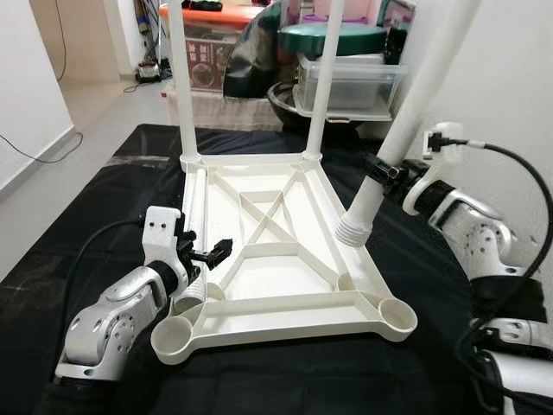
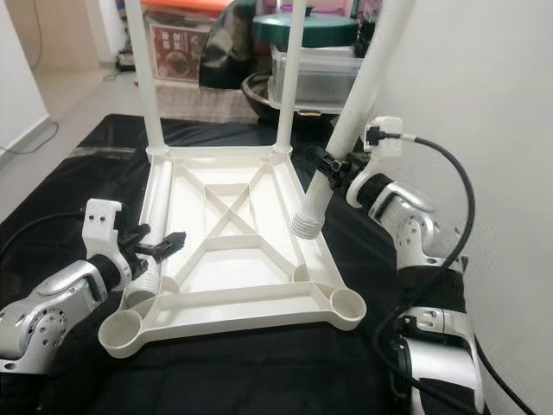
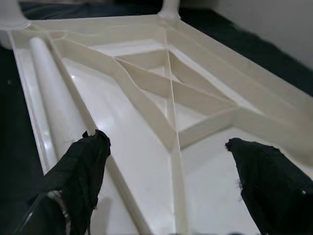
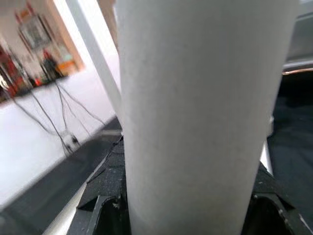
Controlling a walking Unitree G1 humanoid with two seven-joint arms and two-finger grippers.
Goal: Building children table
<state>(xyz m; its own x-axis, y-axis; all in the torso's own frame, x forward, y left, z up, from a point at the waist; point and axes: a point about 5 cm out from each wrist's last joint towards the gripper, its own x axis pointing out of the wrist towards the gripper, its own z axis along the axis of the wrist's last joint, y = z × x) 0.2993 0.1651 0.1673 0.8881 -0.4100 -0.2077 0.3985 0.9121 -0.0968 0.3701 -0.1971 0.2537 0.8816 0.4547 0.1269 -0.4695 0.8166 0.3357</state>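
- Since the white table top (image 1: 285,251) lies upside down on the black cloth (image 1: 104,216), its ribbed underside and corner sockets face up, which is what I need for fitting legs.
- Two legs (image 1: 177,78) already stand upright in the far corner sockets; I judge the job about half done.
- My right tool (image 1: 386,173) is clamped around a third leg (image 1: 406,112), gripping it low on the shaft. The leg tilts, its threaded end (image 1: 351,230) hanging just above the top's right rail, short of the near right socket (image 1: 397,316).
- I hold it low, I think, so the tip is easier to steer into the socket.
- A fourth leg (image 1: 195,203) lies loose inside the top along its left rail, where it is handy.
- My left tool (image 1: 207,253) is spread wide, holding nothing, hovering over the left rail beside that loose leg's near end.
- The near left socket (image 1: 175,333) is open too.
- Room is tight on the right: a white wall (image 1: 518,78) stands close behind the right arm, and the tall tilted leg reaches up beside it.
- Boxes and a plastic tub (image 1: 350,86) crowd the far edge, so the free space is towards me.
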